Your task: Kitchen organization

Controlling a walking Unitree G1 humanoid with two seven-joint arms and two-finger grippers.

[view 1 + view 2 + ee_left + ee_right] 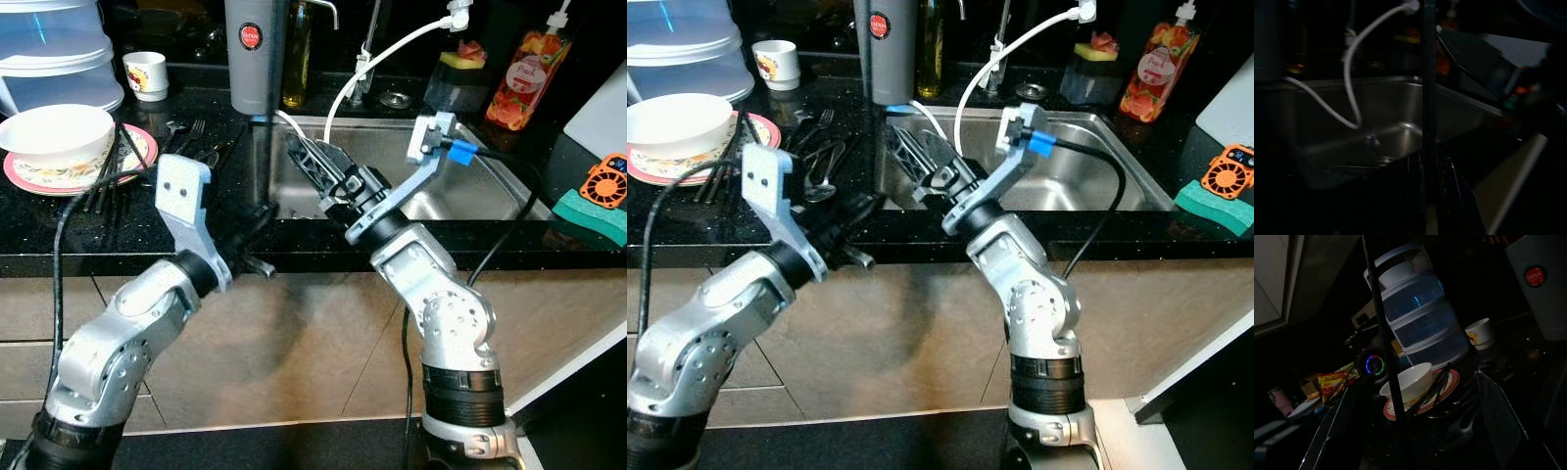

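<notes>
You are early in the tidying: at upper left the white ceramic bowl point(57, 132) sits on its flowered plate point(137, 147), dark cutlery point(191, 137) lies loose on the black table point(118, 230). Your left hand point(257, 217) clenches a thin black stick; your right hand point(312, 162), released, hovers over the steel sink point(470, 196).

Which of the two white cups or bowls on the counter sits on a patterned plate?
The large white bowl, on the red-rimmed floral plate. The small printed cup stands farther back, directly on the black counter.
</notes>
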